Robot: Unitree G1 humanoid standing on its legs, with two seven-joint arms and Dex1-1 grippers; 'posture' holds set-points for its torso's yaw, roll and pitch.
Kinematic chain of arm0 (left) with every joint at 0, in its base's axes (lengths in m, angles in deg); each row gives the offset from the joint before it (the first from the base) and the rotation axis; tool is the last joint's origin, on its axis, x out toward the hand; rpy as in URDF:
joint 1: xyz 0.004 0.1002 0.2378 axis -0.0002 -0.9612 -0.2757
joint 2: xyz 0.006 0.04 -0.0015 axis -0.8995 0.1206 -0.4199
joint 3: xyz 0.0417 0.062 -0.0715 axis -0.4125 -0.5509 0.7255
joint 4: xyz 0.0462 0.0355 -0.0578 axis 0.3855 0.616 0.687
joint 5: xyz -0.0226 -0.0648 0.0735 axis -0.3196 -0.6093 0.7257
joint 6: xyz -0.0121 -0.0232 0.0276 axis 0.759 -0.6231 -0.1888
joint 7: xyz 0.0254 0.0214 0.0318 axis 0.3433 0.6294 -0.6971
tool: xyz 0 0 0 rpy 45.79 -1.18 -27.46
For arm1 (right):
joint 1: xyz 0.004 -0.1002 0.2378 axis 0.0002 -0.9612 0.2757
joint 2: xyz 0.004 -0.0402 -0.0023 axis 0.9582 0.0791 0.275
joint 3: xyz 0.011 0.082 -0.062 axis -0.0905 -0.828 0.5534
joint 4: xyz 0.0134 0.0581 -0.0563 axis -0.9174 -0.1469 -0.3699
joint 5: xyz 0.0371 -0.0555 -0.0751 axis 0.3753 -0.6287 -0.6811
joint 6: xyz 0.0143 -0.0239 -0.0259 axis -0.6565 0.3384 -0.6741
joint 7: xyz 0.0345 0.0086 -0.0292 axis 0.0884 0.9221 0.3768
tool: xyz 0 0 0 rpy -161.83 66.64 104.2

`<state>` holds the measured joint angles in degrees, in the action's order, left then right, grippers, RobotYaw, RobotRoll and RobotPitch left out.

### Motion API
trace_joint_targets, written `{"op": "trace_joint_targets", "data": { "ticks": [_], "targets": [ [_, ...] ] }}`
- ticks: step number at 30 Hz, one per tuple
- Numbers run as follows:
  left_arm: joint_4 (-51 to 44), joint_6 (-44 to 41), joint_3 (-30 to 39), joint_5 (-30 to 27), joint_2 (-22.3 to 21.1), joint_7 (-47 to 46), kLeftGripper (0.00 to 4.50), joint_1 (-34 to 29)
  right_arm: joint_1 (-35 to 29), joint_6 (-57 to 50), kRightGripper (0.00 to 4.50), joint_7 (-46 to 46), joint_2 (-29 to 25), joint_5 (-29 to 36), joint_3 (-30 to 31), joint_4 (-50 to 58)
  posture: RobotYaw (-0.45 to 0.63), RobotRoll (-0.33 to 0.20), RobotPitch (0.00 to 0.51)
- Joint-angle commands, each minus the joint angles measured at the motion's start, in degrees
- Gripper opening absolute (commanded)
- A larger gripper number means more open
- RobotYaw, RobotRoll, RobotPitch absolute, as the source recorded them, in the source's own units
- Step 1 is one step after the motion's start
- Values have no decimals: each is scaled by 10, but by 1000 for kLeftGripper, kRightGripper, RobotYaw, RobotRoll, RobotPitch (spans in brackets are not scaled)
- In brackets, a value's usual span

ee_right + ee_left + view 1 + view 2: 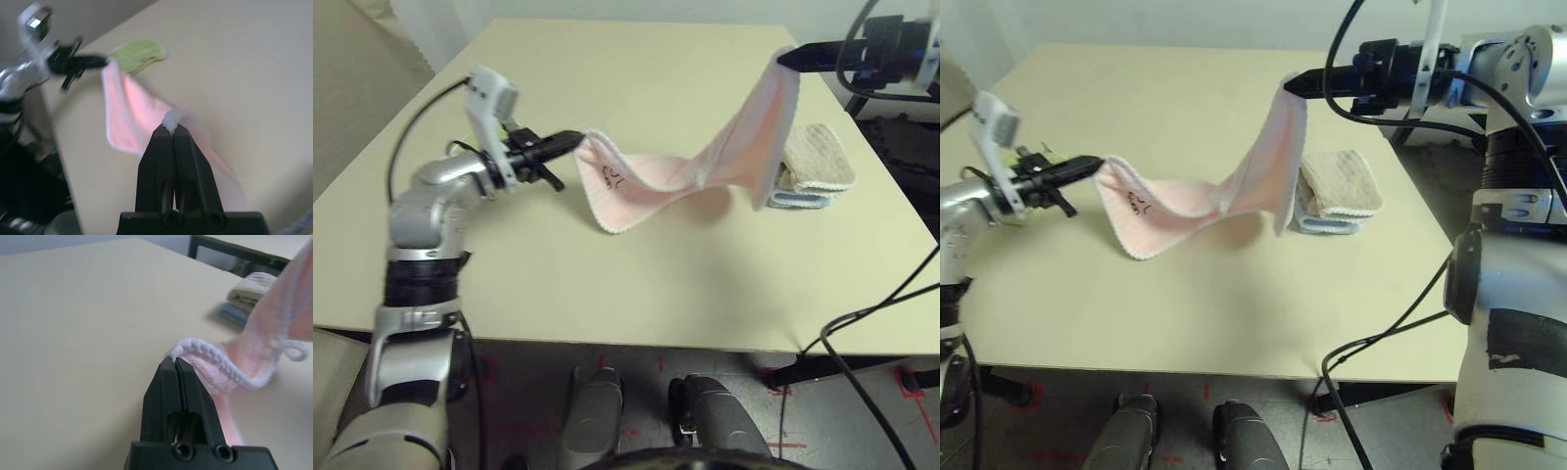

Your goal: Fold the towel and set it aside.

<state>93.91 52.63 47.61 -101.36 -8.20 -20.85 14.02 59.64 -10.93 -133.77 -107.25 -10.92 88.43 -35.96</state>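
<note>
Table [636, 294] beige | both pincers, left [576, 140] and right [1291, 84], clamp towel [705, 166] corners | lettering illegible

Left arm: silver forearm raised from the near left, elbow bent, wrist angled inward. Left gripper [576, 140]: points level toward the right, black fingers pressed together, pinching a corner of the towel [656, 176] clear of the surface

Right arm: reaches in from the far right, held higher than the left. Right gripper [1291, 85]: points toward the left, slightly downward, fingers [172, 147] closed tight on the opposite white-edged corner, held aloft
</note>
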Motion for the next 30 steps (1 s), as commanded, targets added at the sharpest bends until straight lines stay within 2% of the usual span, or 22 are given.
{"op": "trace_joint_targets", "data": {
  "ticks": [1, 7, 16, 23, 30],
  "targets": [
    [54, 20, 14, 2, -36, 21, 43, 14, -5, 0, 0, -31, -12, 19, -13, -2, 61, 0, 124],
    [154, 48, 30, 2, -83, 37, 43, 66, -3, 42, 0, -19, -5, 20, -53, -61, 70, 0, 125],
    [306, 81, 58, 1, -122, 47, 43, 134, -13, 26, 0, 12, -11, 34, -122, -134, 63, 0, 125],
    [349, 111, 47, 16, -148, 71, 43, 125, -56, 24, 0, 12, -23, 38, -129, -124, 66, 0, 124],
    [345, 142, 33, 32, -146, 96, 43, 105, -66, 8, 0, 26, -7, 55, -132, -88, 78, 0, 121]
  ]
}}
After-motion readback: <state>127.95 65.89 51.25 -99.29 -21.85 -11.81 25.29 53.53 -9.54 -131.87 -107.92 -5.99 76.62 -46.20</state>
